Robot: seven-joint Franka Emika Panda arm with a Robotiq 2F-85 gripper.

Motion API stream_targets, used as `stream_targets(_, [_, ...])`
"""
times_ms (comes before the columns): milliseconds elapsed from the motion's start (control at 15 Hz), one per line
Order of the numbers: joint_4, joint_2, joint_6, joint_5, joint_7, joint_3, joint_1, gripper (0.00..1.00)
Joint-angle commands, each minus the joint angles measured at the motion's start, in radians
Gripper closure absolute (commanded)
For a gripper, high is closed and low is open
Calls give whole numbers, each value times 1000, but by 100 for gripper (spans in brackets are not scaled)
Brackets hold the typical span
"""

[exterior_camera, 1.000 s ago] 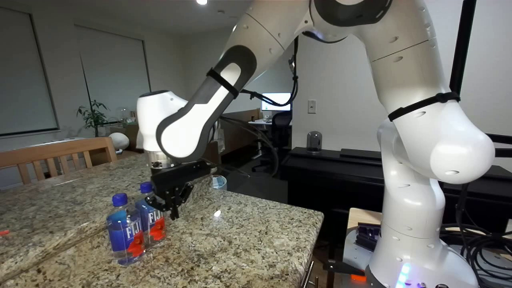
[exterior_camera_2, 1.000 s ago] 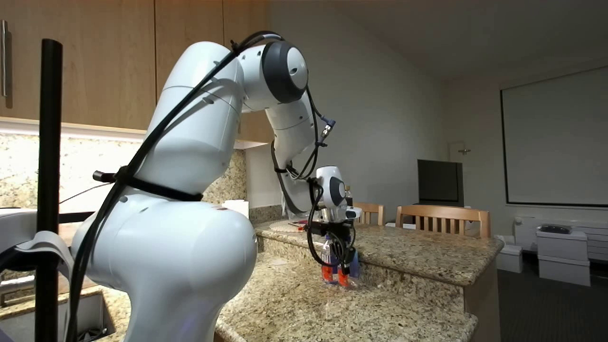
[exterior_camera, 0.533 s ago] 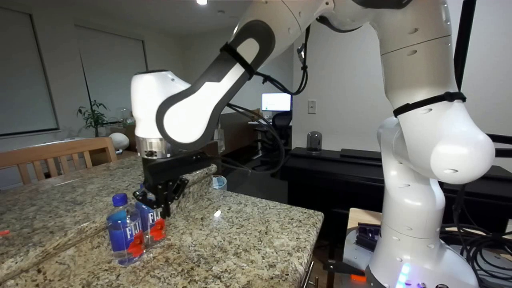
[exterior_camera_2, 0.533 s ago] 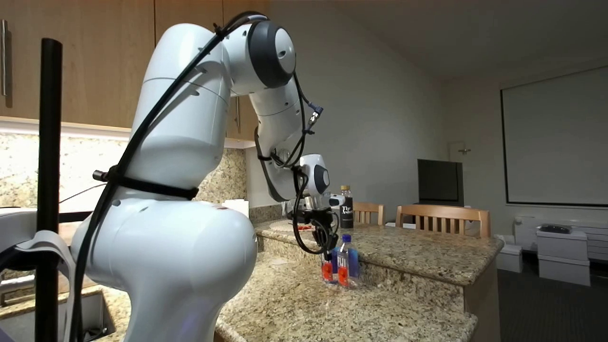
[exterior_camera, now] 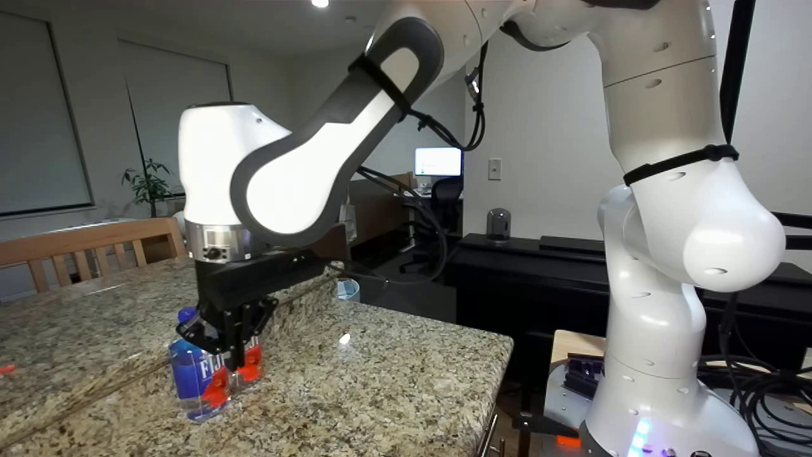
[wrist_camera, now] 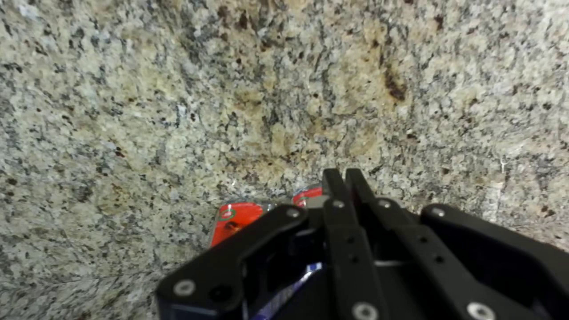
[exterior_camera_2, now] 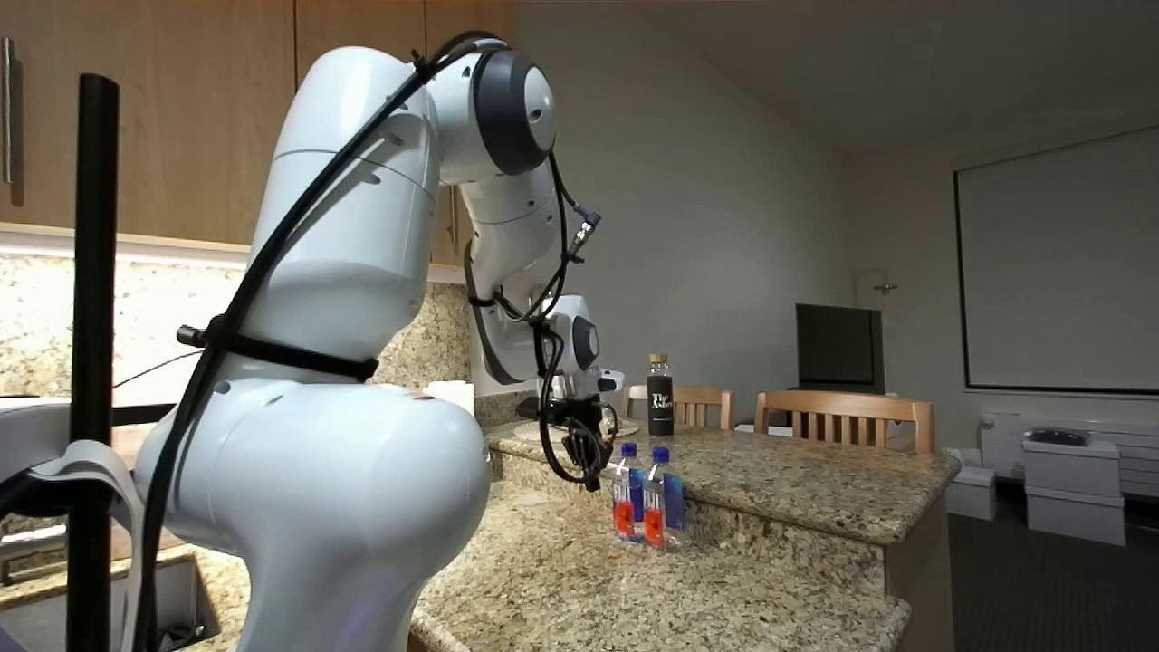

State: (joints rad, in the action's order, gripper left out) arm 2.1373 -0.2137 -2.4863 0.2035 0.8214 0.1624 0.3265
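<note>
The black end effector [wrist_camera: 343,171] has its fingers together on nothing, near one clear plastic blue-capped bottle [exterior_camera_2: 625,496] and its twin [exterior_camera_2: 655,500], both upright on the speckled granite desk [exterior_camera_2: 579,589]. Neither is lifted; handling seems finished or not begun, I cannot tell which.

In an exterior view: granite countertop [exterior_camera: 393,374] being overlooked toward monitor [exterior_camera: 438,161]. In an exterior view: Panda arm [exterior_camera_2: 340,471] being seen closely from behind. In both exterior views: FIJI bottles [exterior_camera_2: 653,503] being shared. Wrist view: countertop being faced downward, close.
</note>
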Motion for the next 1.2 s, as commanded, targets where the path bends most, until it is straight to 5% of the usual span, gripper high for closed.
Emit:
stream_targets(0, [-56,-63,-19,12,-37,-1,6,92])
stream_targets(1133, [-294,-288,-3,35,-11,-114,83,91])
